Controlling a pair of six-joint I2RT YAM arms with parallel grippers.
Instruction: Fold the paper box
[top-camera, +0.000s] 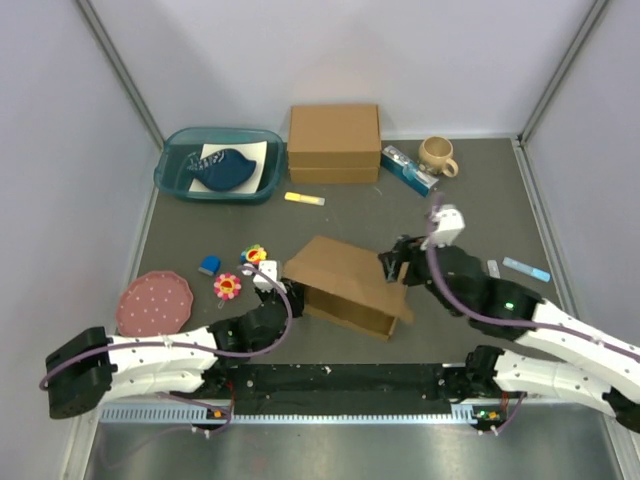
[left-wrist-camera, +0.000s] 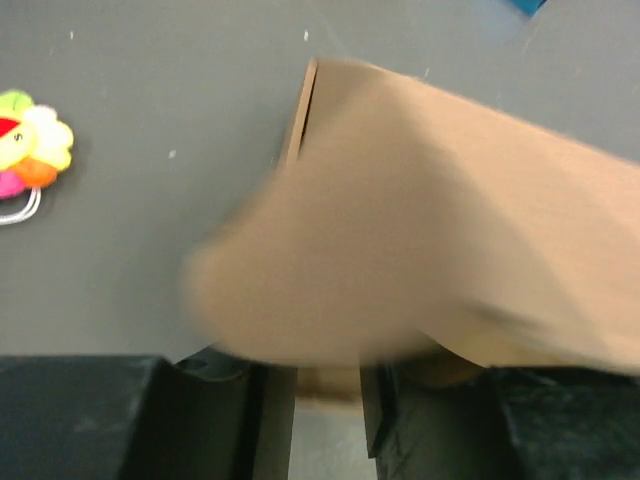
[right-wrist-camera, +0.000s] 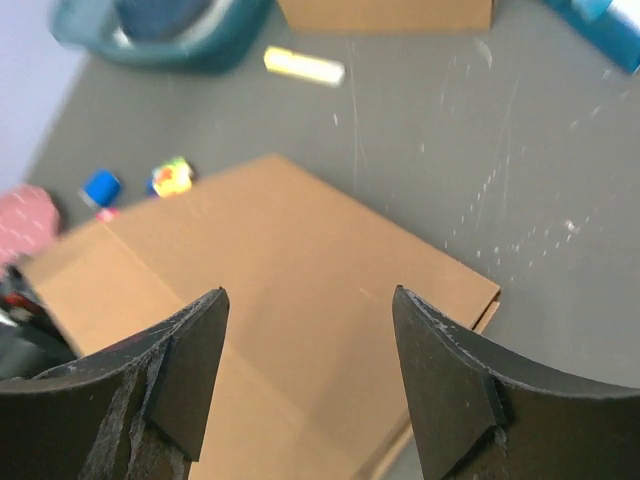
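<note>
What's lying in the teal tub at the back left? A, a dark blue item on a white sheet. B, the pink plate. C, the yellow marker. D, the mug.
A: in the top view a dark blue item lies on a white sheet inside the teal tub.

Left arm and right arm show white links, black joints, purple cables. Right fingers look black, perhaps scuffed.

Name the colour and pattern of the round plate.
Pink with pale dots; the plate shows best in the top external view.
</note>
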